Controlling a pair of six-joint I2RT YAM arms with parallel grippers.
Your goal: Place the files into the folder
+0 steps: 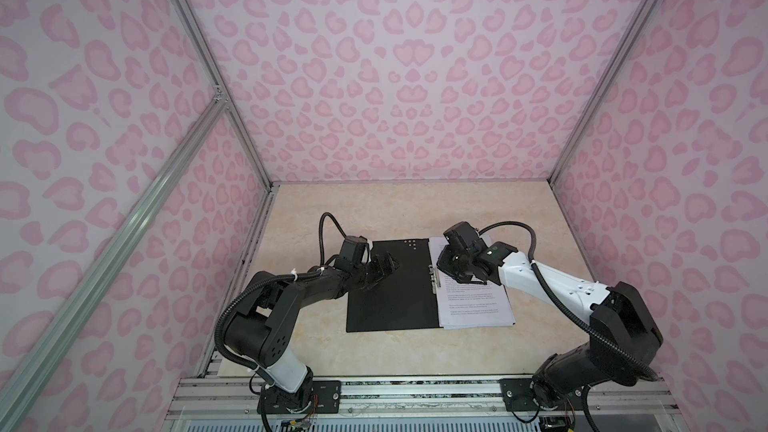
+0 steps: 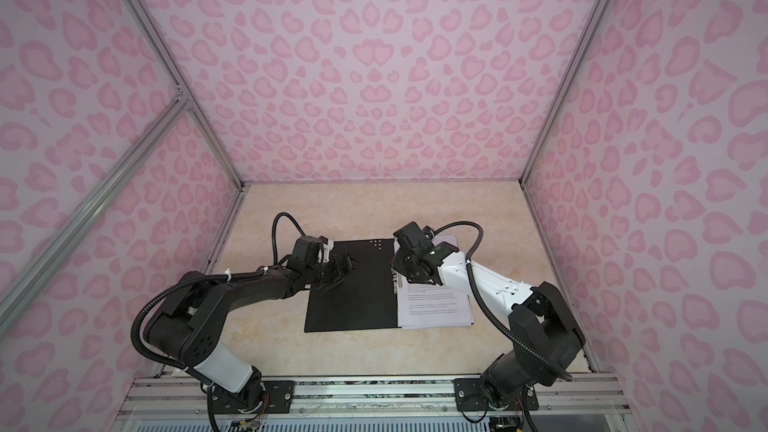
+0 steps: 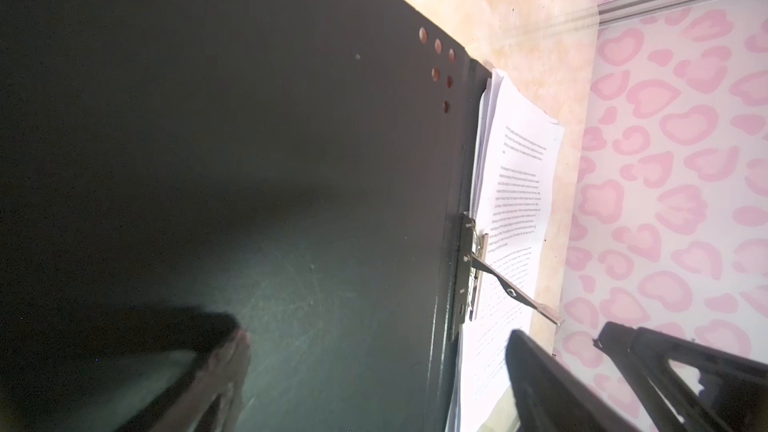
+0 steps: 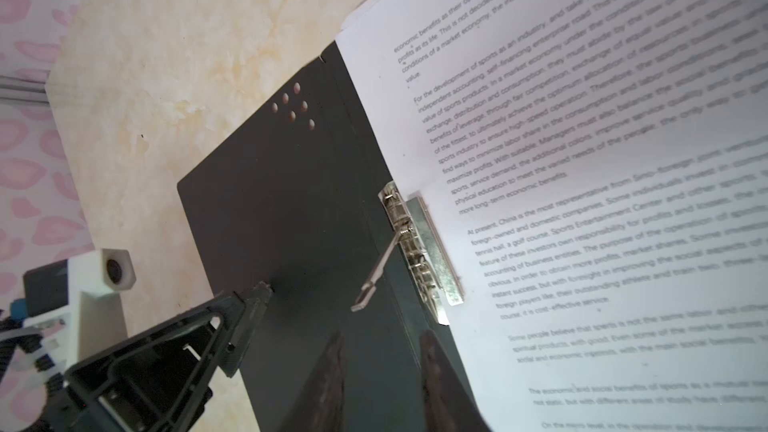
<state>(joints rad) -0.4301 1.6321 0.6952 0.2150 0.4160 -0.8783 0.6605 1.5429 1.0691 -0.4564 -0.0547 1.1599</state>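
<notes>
The folder [image 1: 395, 301] lies open on the table, black inside up, in both top views [image 2: 353, 305]. A stack of white printed files [image 1: 478, 305] rests on its right half, tucked against the metal spine clip [image 4: 419, 251]. The clip's lever [image 4: 376, 276] stands raised. My left gripper [image 1: 384, 268] is open over the bare left flap, one of its fingers [image 4: 245, 305] touching it. My right gripper [image 4: 382, 376] hovers over the spine just short of the lever. Its jaws are narrow but apart, with nothing between them.
The beige marbled table [image 1: 374, 209] is boxed in by pink patterned walls on three sides. Aluminium rails [image 1: 415, 392] carrying both arm bases run along the front edge. The files overhang the folder's near edge a little.
</notes>
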